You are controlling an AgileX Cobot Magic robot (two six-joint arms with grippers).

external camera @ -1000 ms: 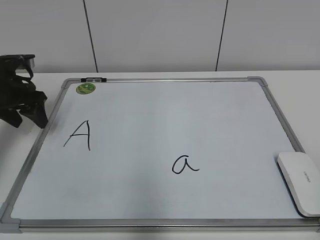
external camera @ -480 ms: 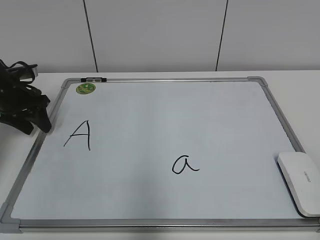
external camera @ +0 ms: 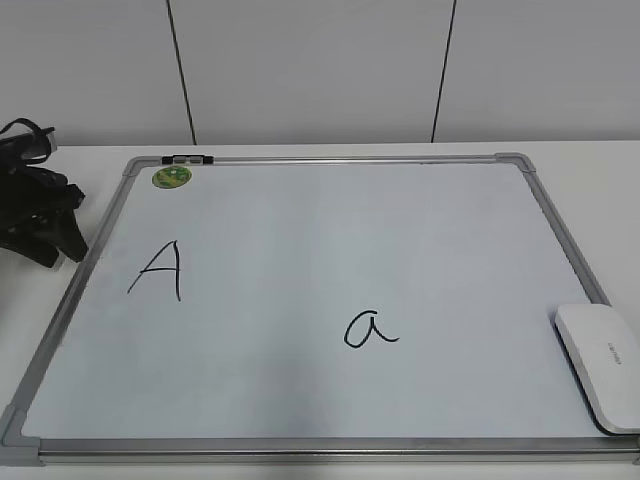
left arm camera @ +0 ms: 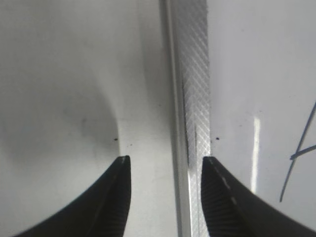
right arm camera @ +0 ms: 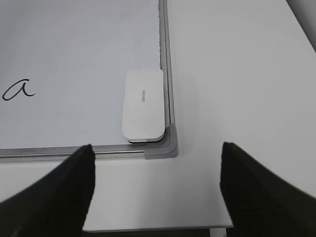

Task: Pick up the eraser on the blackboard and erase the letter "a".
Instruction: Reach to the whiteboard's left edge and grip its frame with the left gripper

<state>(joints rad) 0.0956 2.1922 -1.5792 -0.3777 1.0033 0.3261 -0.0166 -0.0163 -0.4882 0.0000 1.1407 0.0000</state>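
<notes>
Eraser [right arm camera: 143,104] in blackboard [right arm camera: 166,74] corner

Matte black all over. Left gripper [external camera: 40,225], beside the blackboard's [external camera: 85,270] left frame: angular black housing, looped black cable on top. Left fingers [left arm camera: 111,202]: curved, tapering, finely ribbed on the inner faces. Right fingers [right arm camera: 54,190], below the blackboard's bottom edge: broad, smooth, dark wedges without markings.

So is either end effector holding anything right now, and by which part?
Nothing is held. Both end effectors are open and empty; the eraser lies untouched on the blackboard.
</notes>
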